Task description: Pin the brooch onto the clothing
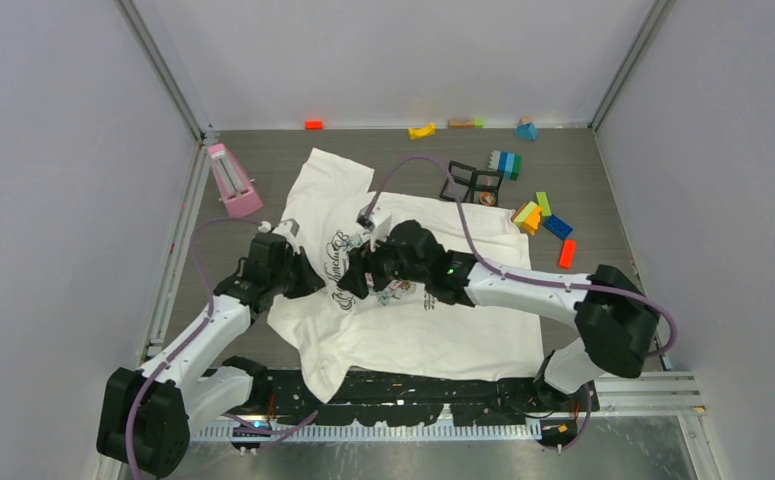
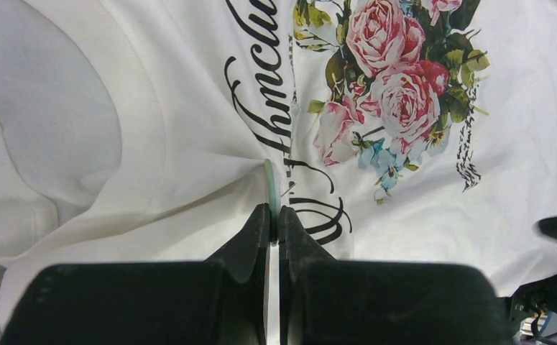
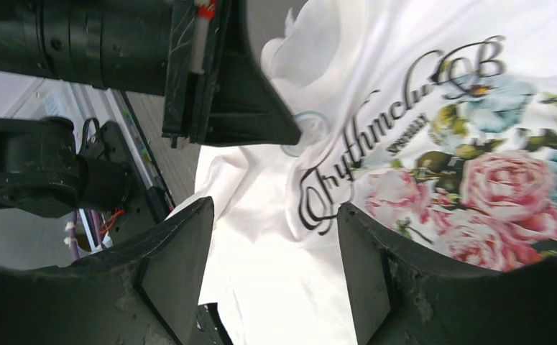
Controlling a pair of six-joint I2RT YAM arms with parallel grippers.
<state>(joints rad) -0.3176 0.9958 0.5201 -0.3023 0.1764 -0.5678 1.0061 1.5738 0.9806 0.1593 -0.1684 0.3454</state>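
Note:
The white T-shirt (image 1: 463, 320) with a rose print (image 2: 397, 93) and dark cursive lettering lies crumpled on the table. My left gripper (image 2: 274, 215) is shut on the brooch (image 2: 269, 188), a thin pale green disc seen edge-on, with a thin pin beside it against the fabric by the lettering. In the top view the left gripper (image 1: 313, 278) is over the shirt's left chest. My right gripper (image 3: 275, 215) is open and empty, well above the shirt and facing the left gripper. The brooch also shows in the right wrist view (image 3: 311, 133) as a pale ring.
A pink object (image 1: 233, 180) lies at the back left. A black frame (image 1: 473, 182) and several coloured blocks (image 1: 543, 215) lie behind and to the right of the shirt. More blocks (image 1: 422, 130) line the back wall.

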